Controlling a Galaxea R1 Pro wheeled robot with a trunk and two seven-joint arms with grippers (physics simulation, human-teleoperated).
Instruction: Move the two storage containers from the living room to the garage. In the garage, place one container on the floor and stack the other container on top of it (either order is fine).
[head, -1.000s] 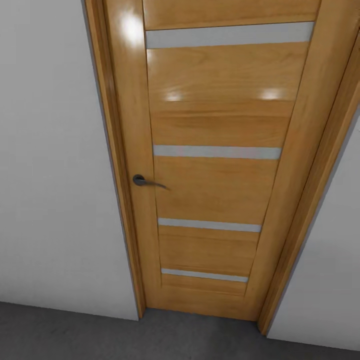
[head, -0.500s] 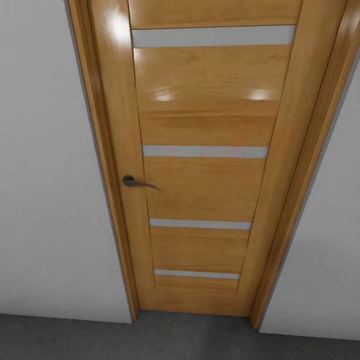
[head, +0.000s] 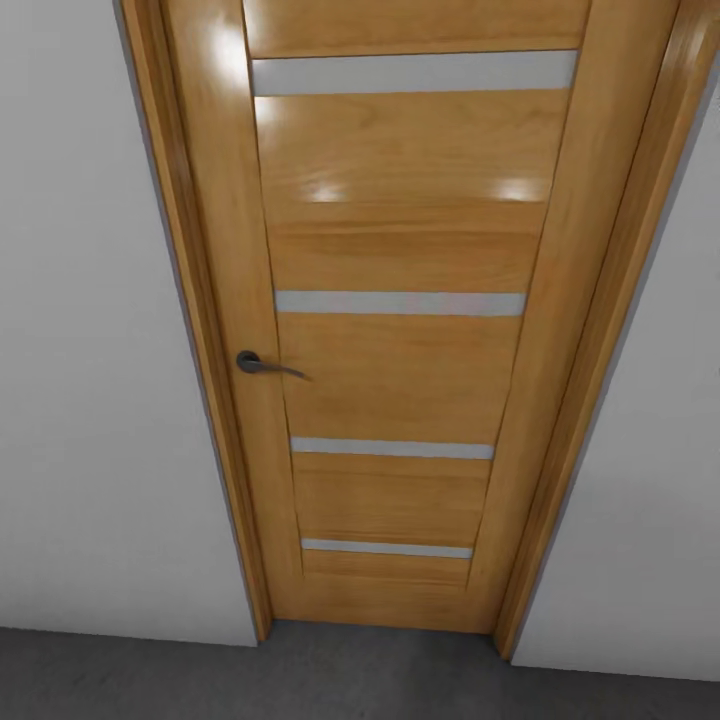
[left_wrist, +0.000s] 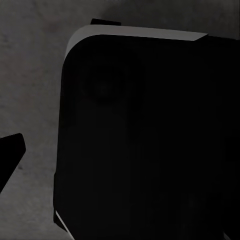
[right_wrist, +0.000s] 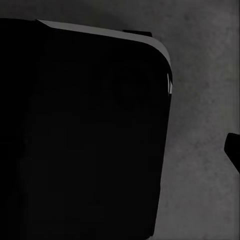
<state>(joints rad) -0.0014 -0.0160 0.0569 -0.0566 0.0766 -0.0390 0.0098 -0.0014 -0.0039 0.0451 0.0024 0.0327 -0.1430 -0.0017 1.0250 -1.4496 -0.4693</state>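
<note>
Robot faces shut wooden door (head: 400, 330), handle (head: 262, 364) at left edge | containers absent | gripper states: cannot tell | risk: base bumps door on concrete floor (head: 300, 680)

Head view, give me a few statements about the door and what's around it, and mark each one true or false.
1. The wooden door is shut. True.
2. Its handle is a round brass knob. False: it is a dark lever.
3. Pale horizontal strips cross the door. True.
4. The walls beside it are red brick. False: they are plain white.
5. The floor is dark grey. True.
</note>
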